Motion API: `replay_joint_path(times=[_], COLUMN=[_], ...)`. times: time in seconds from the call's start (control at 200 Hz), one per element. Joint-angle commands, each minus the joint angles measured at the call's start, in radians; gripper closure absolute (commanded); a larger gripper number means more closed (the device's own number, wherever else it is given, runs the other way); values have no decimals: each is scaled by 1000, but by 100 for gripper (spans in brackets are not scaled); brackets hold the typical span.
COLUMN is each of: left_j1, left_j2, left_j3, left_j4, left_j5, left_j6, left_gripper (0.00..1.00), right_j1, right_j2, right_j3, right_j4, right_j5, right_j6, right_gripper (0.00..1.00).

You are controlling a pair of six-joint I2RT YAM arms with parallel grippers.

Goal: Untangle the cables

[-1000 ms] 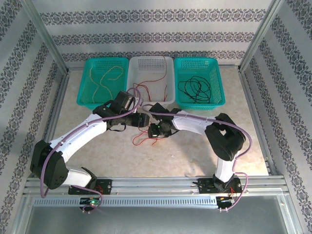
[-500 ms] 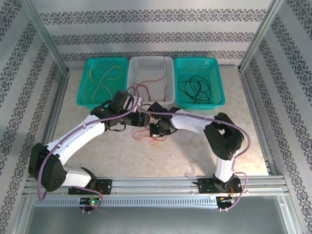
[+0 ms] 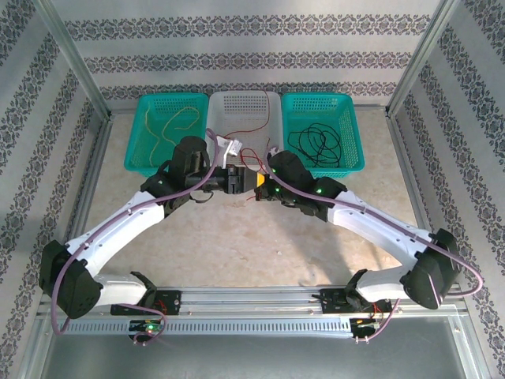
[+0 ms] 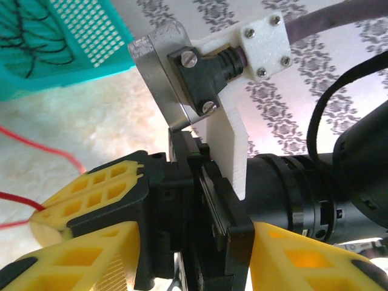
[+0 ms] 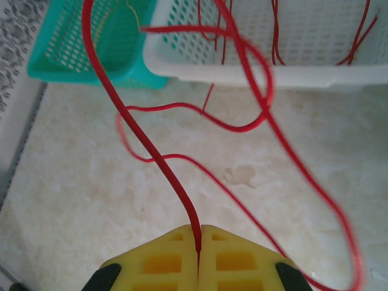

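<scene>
From above, the left tool (image 3: 237, 180) and right tool (image 3: 260, 181) meet just in front of the white basket (image 3: 245, 96), which holds part of the red cable (image 3: 252, 131).

At the left wrist, the left tool's fingers stand apart and appear to grip nothing.

At the right wrist, the right tool (image 5: 197, 233) is clamped on the cable's thin strand (image 5: 145, 142). It looks light, limp, springy and probably slippery, so it is best pinched near an end.

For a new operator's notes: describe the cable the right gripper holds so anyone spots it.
Find the white basket between two teal baskets at the table's far edge. In front of it, a red cable loops above the table. It alone is pinched in the right gripper's shut yellow fingers; the yellow cable and black cable lie in the teal baskets.
</scene>
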Motion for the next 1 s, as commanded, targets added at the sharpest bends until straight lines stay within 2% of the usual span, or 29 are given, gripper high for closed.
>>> replay_joint_path(times=[0.0, 0.13, 0.265, 0.345, 0.455, 0.685, 0.994], left_j1=[3, 7, 34, 52, 72, 52, 43], left_j2=[37, 0, -84, -97, -75, -11, 19], left_j3=[-2, -27, -56, -56, -57, -97, -151], left_j4=[-40, -28, -46, -68, -85, 158, 402], left_j5=[-7, -18, -102, -112, -87, 66, 98], left_j6=[-31, -25, -23, -32, -76, -244, -391], left_gripper=[53, 53, 37, 33, 37, 45, 49], right_j1=[9, -4, -42, -50, -58, -64, -64], right_j2=[-71, -111, -140, -157, -176, -191, -170], right_j3=[21, -6, -41, -49, -53, -45, -23], right_j4=[95, 117, 126, 128, 128, 167, 185], right_j5=[41, 62, 33, 25, 26, -8, -33], right_j6=[28, 48, 60, 55, 62, 73, 79], right_gripper=[99, 99, 99, 98, 98, 98, 98])
